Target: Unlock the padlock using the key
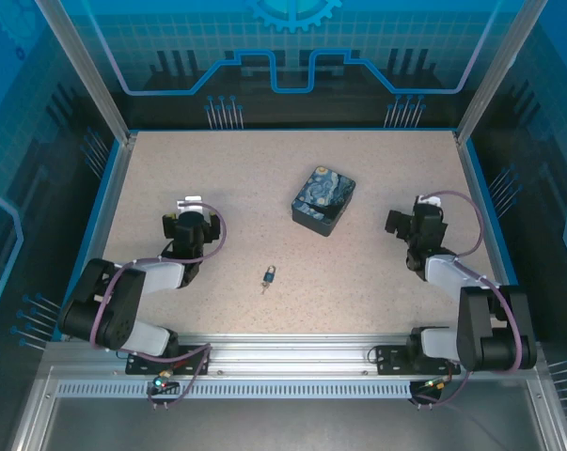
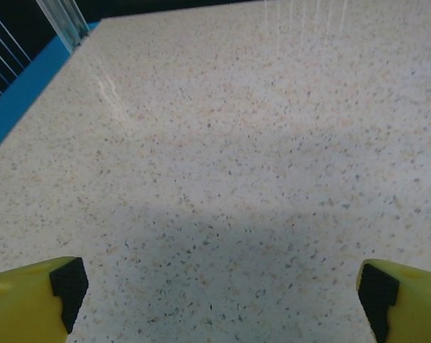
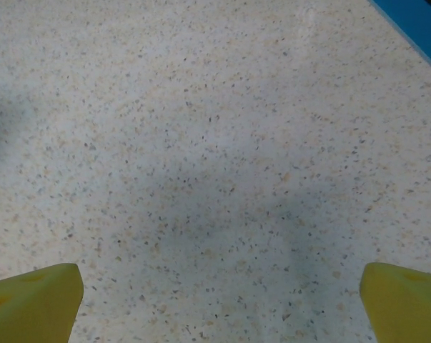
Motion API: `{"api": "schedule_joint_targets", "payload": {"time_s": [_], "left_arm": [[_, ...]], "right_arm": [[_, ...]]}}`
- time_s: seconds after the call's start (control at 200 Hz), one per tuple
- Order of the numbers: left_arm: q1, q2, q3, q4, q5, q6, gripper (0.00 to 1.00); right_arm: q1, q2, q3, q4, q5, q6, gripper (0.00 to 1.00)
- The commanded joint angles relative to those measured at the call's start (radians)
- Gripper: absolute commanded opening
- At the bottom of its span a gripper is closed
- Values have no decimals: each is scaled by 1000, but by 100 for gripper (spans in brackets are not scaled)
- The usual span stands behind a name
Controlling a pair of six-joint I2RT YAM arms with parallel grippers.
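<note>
**Grippers spread, padlock lies untouched**

Left gripper (image 2: 222, 286) and right gripper (image 3: 219, 293) hang spread wide and empty over the table (image 1: 170, 169). The padlock (image 1: 268, 273) lies between the arms, key (image 1: 263, 287) just beside it. Behind sits the box (image 1: 322, 199), closed, contents hidden.

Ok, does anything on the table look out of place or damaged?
Nothing stands out. The padlock lies near the middle of the table, the key at its near end; too small to tell if they're joined. The blue box sits turned but intact. Left pincer and right pincer hang open, holding nothing.
</note>
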Motion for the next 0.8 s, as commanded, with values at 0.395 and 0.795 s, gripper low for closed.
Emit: {"api": "schedule_joint_targets", "payload": {"time_s": [0.395, 0.795], "left_arm": [[198, 82, -12, 216, 471, -39, 99], [199, 85, -14, 230, 467, -36, 99]], "right_arm": [[87, 192, -41, 461, -105, -235, 100], [95, 190, -36, 450, -92, -236, 100]]}}
